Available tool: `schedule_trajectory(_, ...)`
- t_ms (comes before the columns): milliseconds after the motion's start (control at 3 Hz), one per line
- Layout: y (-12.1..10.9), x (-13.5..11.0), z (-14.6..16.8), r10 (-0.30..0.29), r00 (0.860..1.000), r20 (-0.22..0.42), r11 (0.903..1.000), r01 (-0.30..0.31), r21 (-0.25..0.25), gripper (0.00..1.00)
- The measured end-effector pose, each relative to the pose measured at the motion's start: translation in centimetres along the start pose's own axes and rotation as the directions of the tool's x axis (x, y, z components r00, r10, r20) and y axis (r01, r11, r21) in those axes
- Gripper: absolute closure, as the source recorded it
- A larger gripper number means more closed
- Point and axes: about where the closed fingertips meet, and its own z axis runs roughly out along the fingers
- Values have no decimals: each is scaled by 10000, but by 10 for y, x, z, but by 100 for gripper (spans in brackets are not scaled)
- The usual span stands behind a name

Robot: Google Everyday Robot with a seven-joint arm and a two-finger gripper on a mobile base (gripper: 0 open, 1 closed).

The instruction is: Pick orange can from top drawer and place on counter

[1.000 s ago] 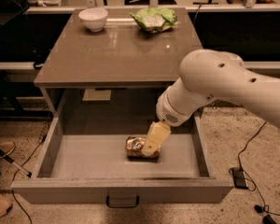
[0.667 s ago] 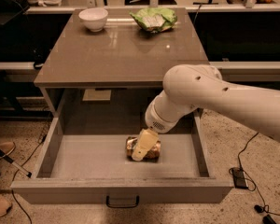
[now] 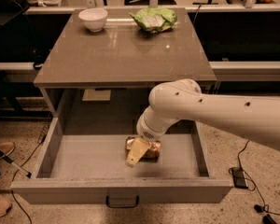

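The orange can [image 3: 152,149] lies on its side on the floor of the open top drawer [image 3: 84,158], near the middle right. My gripper [image 3: 136,155] hangs down into the drawer from the white arm [image 3: 214,113] and sits right at the can's near left side, covering part of it. I cannot tell whether it touches the can. The counter [image 3: 121,50] is above the drawer, and the drawer's dark handle [image 3: 122,202] is on its front.
A white bowl [image 3: 93,18] and a green wrinkly snack bag [image 3: 154,18] stand at the back of the counter. A paper sheet [image 3: 96,95] lies below, behind the drawer. Cables and a black adapter [image 3: 238,177] lie on the floor at right. A shoe [image 3: 0,202] is at left.
The arm has swung to the left over the drawer. The gripper has moved left and toward the drawer front, from beside the can to in front of its left part. The can has stayed put.
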Motion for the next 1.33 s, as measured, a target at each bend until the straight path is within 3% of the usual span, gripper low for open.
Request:
schedule_trajectory(333,-4,17,17,221,9998,-15,9998,-221,16,0)
schedule_trajectory(1000,-9,46,35,575,9983,68,9983,-575,-21,42)
schedule_trajectory(1333,-18,55,23,732,9970,264,9971,-738,203,66)
